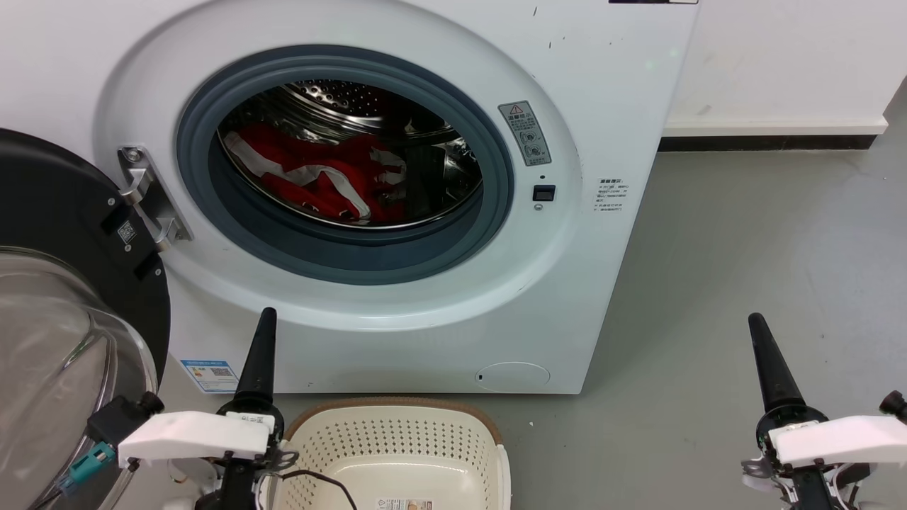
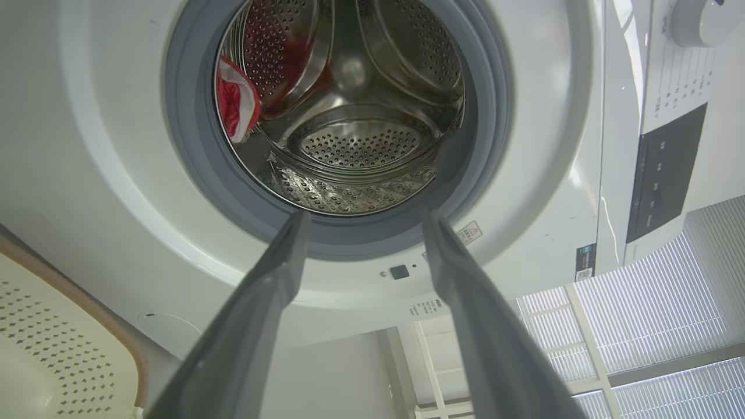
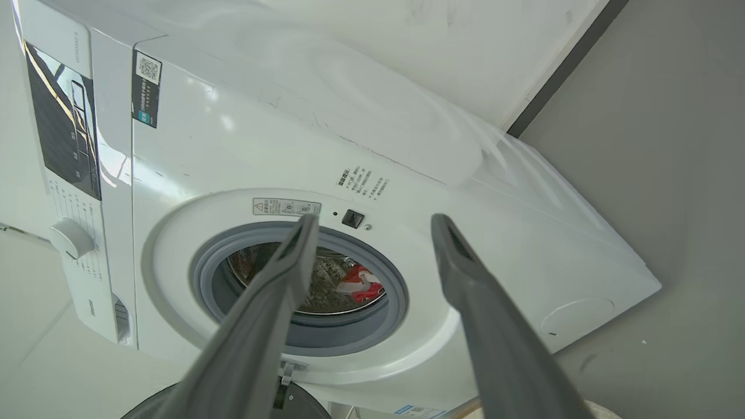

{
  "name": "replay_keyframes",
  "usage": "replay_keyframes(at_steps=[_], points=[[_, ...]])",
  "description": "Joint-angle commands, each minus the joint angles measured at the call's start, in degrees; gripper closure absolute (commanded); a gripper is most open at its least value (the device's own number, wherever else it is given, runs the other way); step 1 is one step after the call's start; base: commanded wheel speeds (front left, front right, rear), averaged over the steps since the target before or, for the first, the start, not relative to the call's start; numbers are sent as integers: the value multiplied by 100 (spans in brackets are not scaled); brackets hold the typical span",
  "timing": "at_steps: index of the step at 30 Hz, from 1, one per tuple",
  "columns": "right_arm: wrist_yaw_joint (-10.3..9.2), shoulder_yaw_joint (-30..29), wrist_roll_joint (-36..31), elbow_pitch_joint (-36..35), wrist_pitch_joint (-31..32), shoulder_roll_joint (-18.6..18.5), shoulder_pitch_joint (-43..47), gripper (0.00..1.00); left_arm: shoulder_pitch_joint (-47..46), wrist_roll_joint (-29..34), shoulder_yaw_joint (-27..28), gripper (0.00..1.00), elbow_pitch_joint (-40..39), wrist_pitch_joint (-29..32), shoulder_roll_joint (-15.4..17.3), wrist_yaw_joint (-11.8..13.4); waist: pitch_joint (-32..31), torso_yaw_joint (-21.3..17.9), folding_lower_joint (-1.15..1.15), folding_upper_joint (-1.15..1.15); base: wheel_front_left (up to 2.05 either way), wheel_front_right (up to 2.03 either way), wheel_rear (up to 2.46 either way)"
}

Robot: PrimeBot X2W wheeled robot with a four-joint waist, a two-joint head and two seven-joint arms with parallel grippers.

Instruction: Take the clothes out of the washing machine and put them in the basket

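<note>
**Grey floor, open washer, both claws spread**

I'm looking down on a grey floor [image 1: 744, 283] that runs back to a white wall [image 1: 779, 57]. The white washing machine [image 1: 609, 106] stands on it, its black-framed glass door [image 1: 64, 234] swung wide to my left. The cream basket [image 1: 397, 439] sits on the floor just in front of the machine, below the opening. The red-and-white clothes [image 1: 312, 173] lie inside the steel drum [image 1: 340, 95], toward its lower left. My left gripper [image 2: 366, 216] hovers just beside the basket's left rim, fingers spread apart and holding nothing. My right gripper [image 3: 375, 218] hangs well off to the right over the floor, also spread and empty.
</note>
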Motion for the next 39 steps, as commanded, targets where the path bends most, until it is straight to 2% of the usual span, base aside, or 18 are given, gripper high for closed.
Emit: replay_keyframes(at_steps=[1, 9, 24, 39], points=[[1, 9, -293, -157, -58, -6, -52, 0, -177, 241, -34, 0, -149, -61, 13, 16, -1, 0, 0, 0, 0, 0, 0], [1, 22, -1219, -285, -235, -5, 38, 0, -190, 1239, -192, 0, -217, -239, 14, 65, -4, 5, 0, 0, 0, 0, 0], [1, 87, -2610, -436, -467, -4, 192, 0, -257, 2710, -381, 0, -137, -533, 15, 140, -26, 24, 0, 0, 0, 0, 0], [1, 150, -3746, -639, -514, -2, 362, 0, -296, 3835, -422, 0, -52, -789, 20, 177, -50, 41, 0, 0, 0, 0, 0]])
